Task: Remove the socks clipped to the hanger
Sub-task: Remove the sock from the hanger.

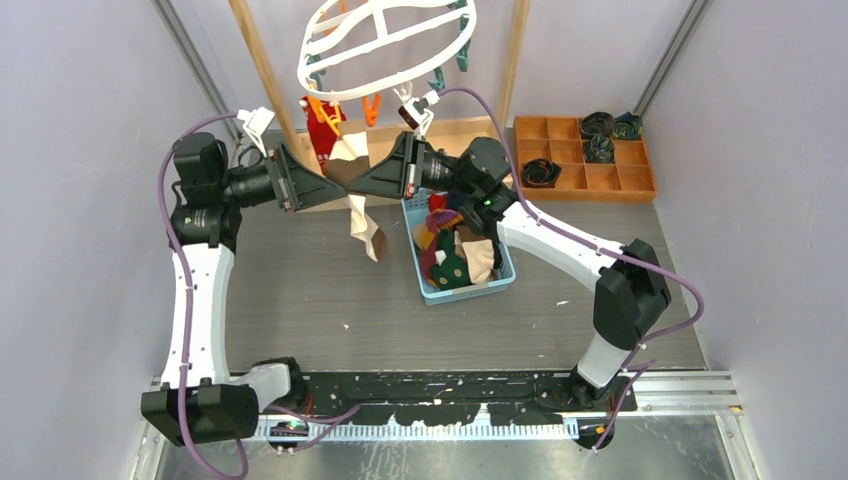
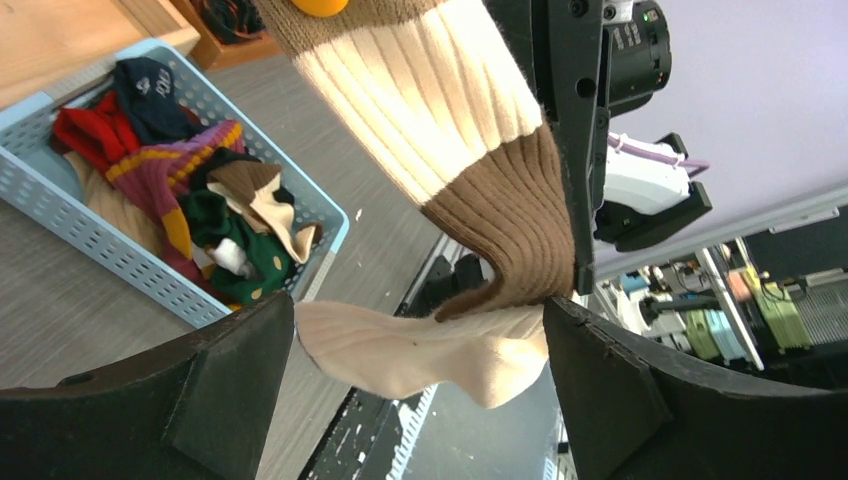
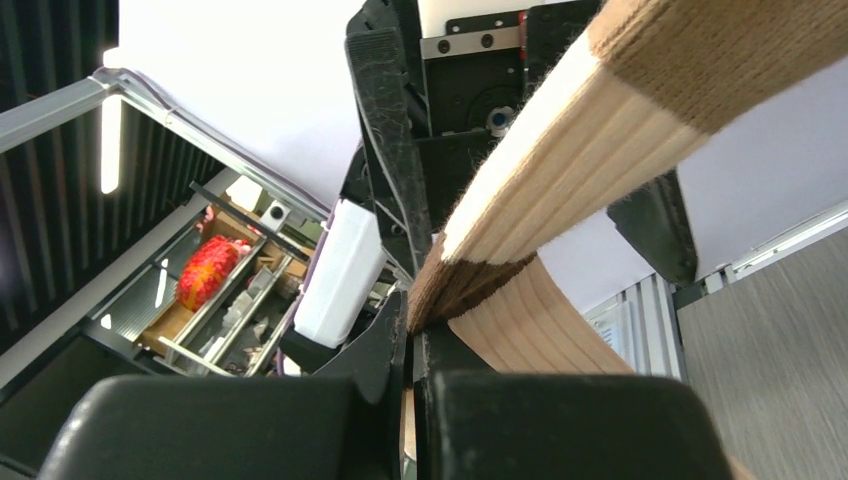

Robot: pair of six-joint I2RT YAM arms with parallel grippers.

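Observation:
The white oval hanger (image 1: 385, 45) hangs at the top centre with orange and teal clips. A red patterned sock (image 1: 322, 125) and a brown-and-cream striped sock (image 1: 365, 225) hang from it. The striped sock also shows in the left wrist view (image 2: 430, 110), where an orange clip (image 2: 320, 5) holds its top. My right gripper (image 1: 356, 186) is shut on this sock's brown band (image 3: 445, 290). My left gripper (image 1: 336, 187) is open, and its fingers (image 2: 230, 380) stand either side of the sock's cream foot (image 2: 420, 350) without pinching it.
A blue basket (image 1: 505, 283) with several loose socks sits right of the striped sock and also shows in the left wrist view (image 2: 90, 245). A wooden compartment tray (image 1: 615, 180) with coiled dark cables stands at the back right. Wooden rack posts (image 1: 262, 70) flank the hanger.

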